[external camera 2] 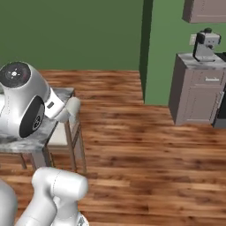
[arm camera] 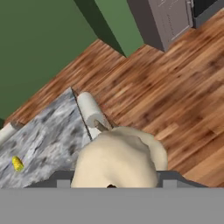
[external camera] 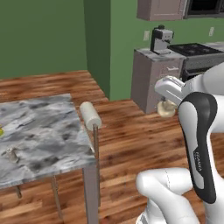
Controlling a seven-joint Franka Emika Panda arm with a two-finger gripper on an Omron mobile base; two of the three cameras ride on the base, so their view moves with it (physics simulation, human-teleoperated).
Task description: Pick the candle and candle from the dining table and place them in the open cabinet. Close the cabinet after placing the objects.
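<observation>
Above the wood floor [external camera: 131, 131], off the bench's right edge, the pincer [external camera: 168, 105] holds the cream candle [external camera: 166, 109], its squat body pinched between the fingers under the white hand; from the hand camera that candle [arm camera: 120, 159] bulks up close at the bottom, over the bench corner and the floor boards. Second candle [external camera: 11, 154], the slim greyish-tan one, stands upright on the marbled bench [external camera: 43, 131] near its front left part, well apart from the arm. Yellow corn cob [arm camera: 17, 164] lies on the bench top too (a sliver of it at the left edge of the left base view). Pale chair-back roll [external camera: 90, 114] sits just beside the bench's right edge, on a thin post. Far right, a mauve-brown base unit [external camera: 151, 78] carries a coffee machine [external camera: 161, 39], with a dark stove [external camera: 194, 50] next to it. Mauve wall cabinet [external camera: 159, 9] hangs above that, top of frame, doors look flat to the front (cannot tell open or shut from here). Green walls behind. From the right base camera the arm's big white joint covers part of the bench [external camera 2: 62, 95].
</observation>
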